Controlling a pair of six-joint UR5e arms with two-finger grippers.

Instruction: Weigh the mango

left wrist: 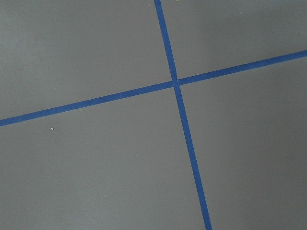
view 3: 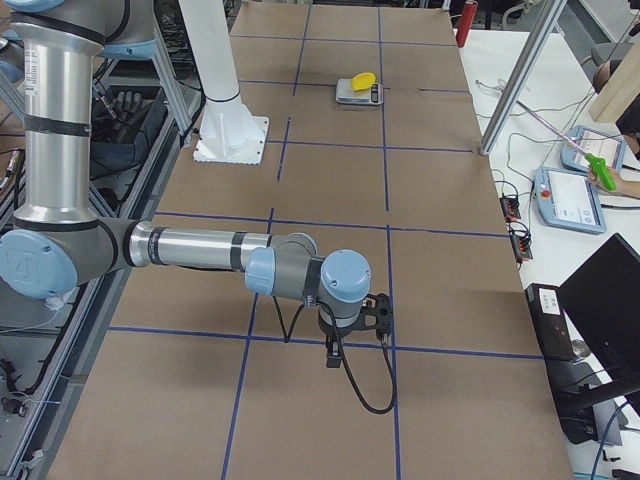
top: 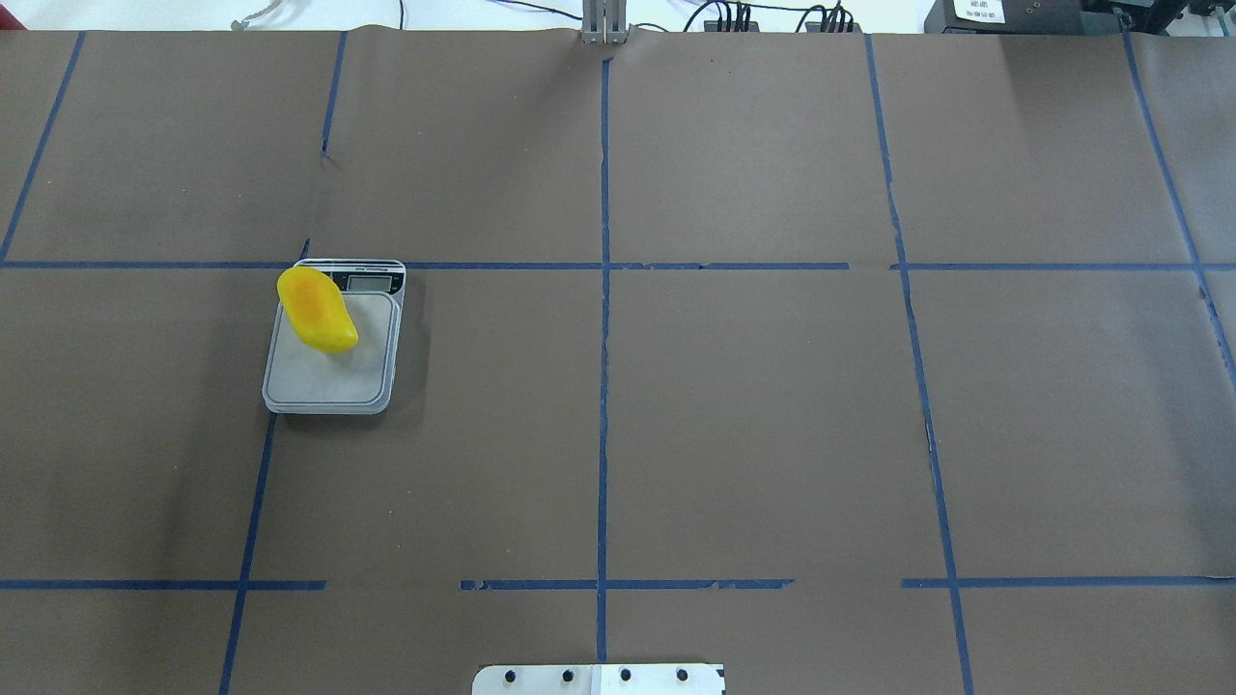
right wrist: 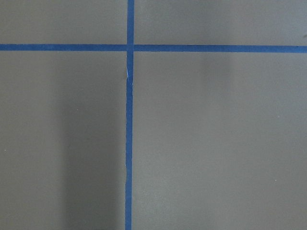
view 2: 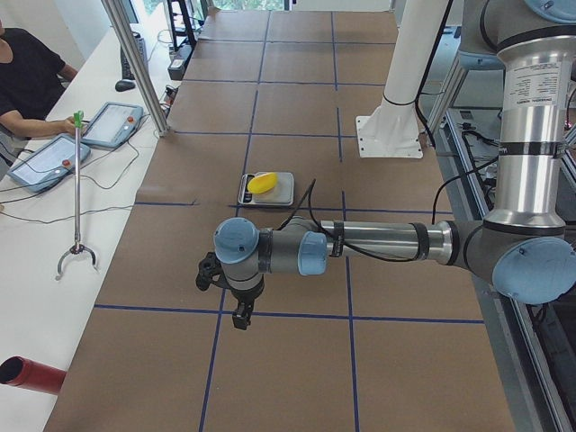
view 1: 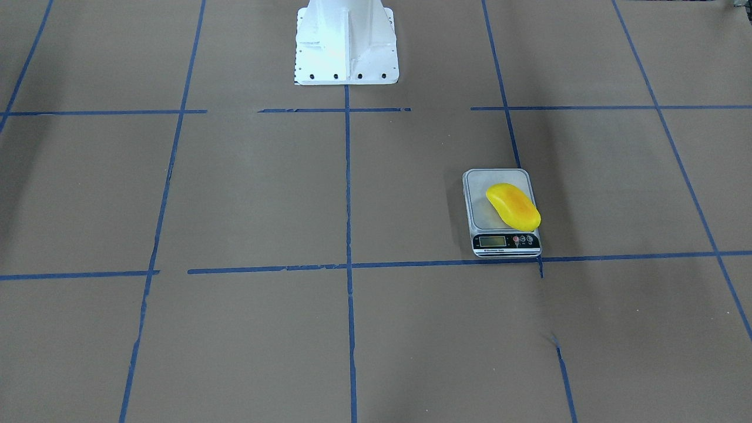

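The brown worktop (top: 772, 434), marked into squares by blue tape (top: 604, 386), carries only one cluster of things, on the robot's left side. Both arms hang well apart from it. The left arm (view 2: 378, 243) stretches out low over a tape crossing with its hand (view 2: 241, 317) pointing down. The right arm (view 3: 200, 248) does the same at the far end, its hand (view 3: 333, 356) also pointing down. Both hands show only in the side views, so I cannot tell how far either is open, but both look empty. The wrist cameras see nothing but bare worktop and tape.

The kitchen scale (view 1: 479, 200) sits just beside a tape line, with its display (view 1: 492, 241) facing away from the robot. The mango (view 1: 513, 206) lies on the scale's platform, so the placing looks done and only the reading appears to be left.

The risk lies in where the fruit sits. It is not centred: it lies slantwise toward the display end and along one edge, with one end reaching the corner by the buttons. If that end leans on the fixed panel instead of the platform, the reading would probably come out low. Being smooth and curved, it could also roll off that edge at any knock. From the robot's side it hides part of the panel.
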